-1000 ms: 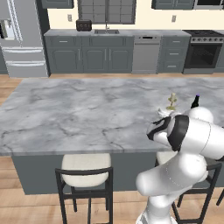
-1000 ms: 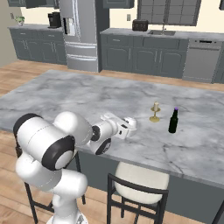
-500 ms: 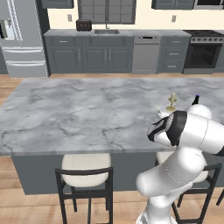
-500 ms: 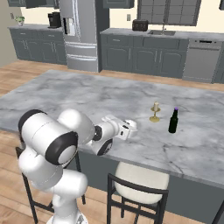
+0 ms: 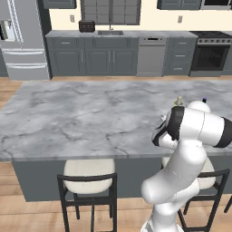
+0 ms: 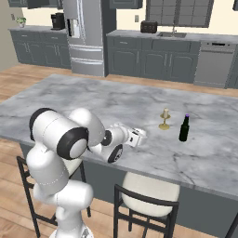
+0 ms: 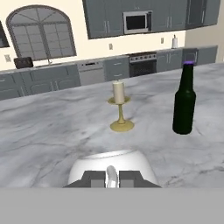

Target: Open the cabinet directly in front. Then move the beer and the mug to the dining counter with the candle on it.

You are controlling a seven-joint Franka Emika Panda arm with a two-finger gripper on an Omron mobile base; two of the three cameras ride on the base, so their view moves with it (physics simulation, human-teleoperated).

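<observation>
Gripped the white mug (image 7: 100,161) in the pincer (image 7: 112,177), closed narrow on a thin part at the mug's edge; could not tell whether rim or handle. Hung low over the dining worktop (image 7: 48,131), on the near side of the candle (image 7: 119,92) and apart from it; could not tell whether the mug's bottom touched the stone. Found the beer (image 7: 183,103) already standing upright to the right of the candle, near it but not touching.

Risked a hard knock if released before contact: a ceramic-looking mug on polished marble would probably chip or roll on its round side. Risked also a slip in so thin a hold, since the glaze looked smooth and glossy. Risked, with a push further forward, a hit on the candle, and a fall from there against the bottle.

Noted the candle as a short cream cylinder on a slim golden stem with a small round foot, so rather top-heavy. Noted the beer as dark, almost black glass, slim, with a narrow neck and a purple cap. Noted the worktop as white marble with grey veins, flat, hard and probably slippery.
</observation>
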